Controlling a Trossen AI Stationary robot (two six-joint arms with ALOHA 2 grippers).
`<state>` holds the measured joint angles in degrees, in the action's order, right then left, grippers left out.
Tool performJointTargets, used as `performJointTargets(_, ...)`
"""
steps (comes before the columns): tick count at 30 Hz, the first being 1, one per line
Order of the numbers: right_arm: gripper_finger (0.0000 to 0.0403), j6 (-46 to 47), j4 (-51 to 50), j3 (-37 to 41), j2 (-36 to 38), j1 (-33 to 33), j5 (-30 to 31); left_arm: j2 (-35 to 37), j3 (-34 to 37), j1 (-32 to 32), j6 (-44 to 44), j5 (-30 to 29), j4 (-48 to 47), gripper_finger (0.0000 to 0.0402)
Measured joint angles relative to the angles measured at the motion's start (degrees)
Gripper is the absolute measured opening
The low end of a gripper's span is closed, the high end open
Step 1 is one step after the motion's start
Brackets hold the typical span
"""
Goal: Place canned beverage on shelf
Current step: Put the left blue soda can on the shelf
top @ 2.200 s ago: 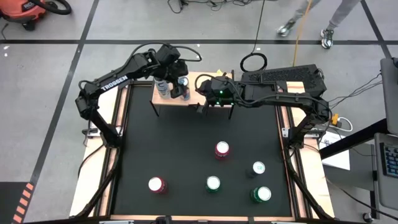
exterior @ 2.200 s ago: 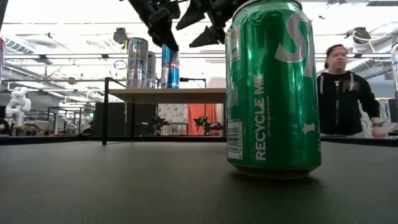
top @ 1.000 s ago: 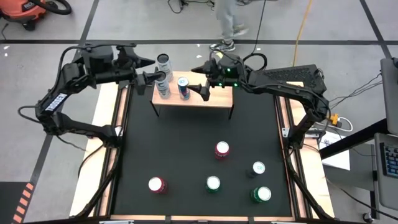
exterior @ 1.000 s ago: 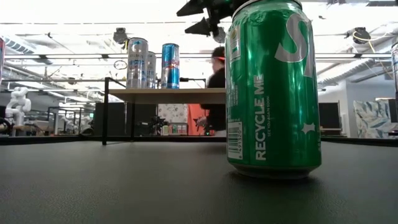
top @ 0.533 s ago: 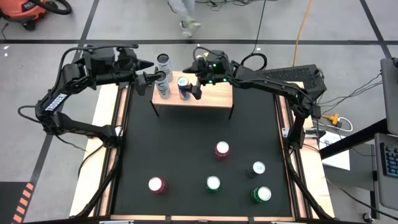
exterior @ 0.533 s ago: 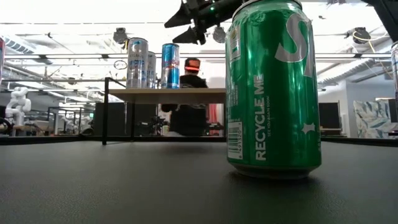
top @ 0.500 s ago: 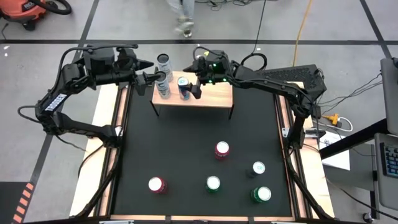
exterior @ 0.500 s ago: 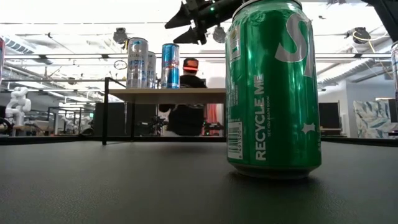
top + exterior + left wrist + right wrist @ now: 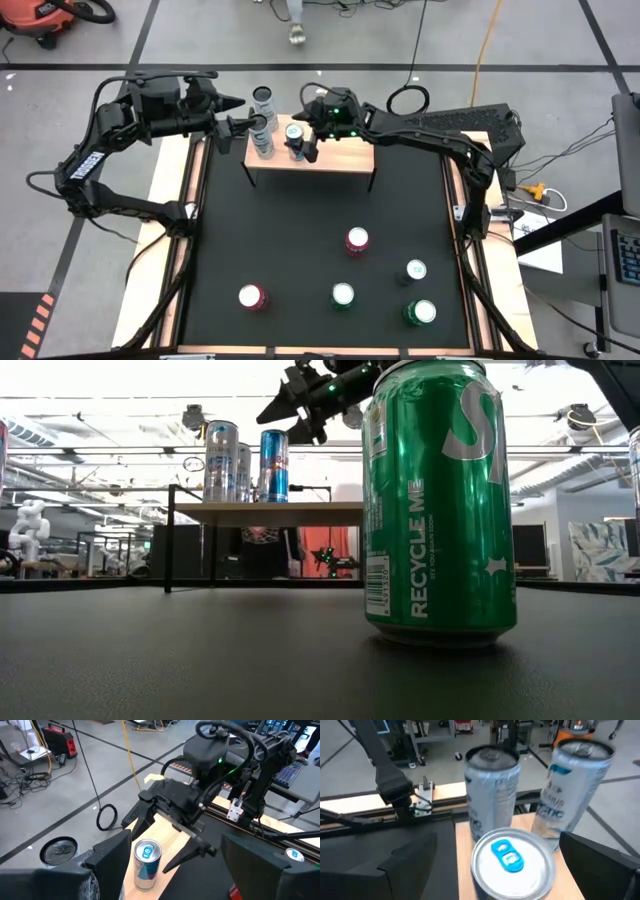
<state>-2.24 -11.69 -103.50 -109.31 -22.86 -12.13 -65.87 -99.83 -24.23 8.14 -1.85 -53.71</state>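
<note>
I judge the step in hand to be work on the blue can (image 9: 294,132), which already stands upright on the shelf (image 9: 350,152) beside two taller silver cans (image 9: 262,146). I hold the right claw (image 9: 303,131) around that can's top, fingers spread apart and one to each side; the right wrist view shows its pull-tab lid between them with a gap to either finger. The left claw (image 9: 244,123) waits just off the shelf's left end, fingers apart, empty.

Next move, as I judge it: either lift the right claw clear, or close it to shift the can. Any sideways drift could knock the slim, top-heavy can into its neighbours.

The shelf is a pale wood board on thin black legs. The cans are smooth metal cylinders. The table (image 9: 300,240) is matte black, with five more cans standing on it, among them a green can (image 9: 440,500).
</note>
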Motion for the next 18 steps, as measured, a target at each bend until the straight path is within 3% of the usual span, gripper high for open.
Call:
performJointTargets(8, 0.0395, -0.7, -0.3, 0.0, -1.2, 0.0, 2.9, 0.0, 0.0, 0.0, 0.4, -0.4, 0.1, 0.031)
performJointTargets(18, 0.0387, -1.4, -0.9, 0.0, -1.1, 0.0, 1.4, 0.0, 0.0, 0.0, 0.6, -0.9, 0.1, 0.031)
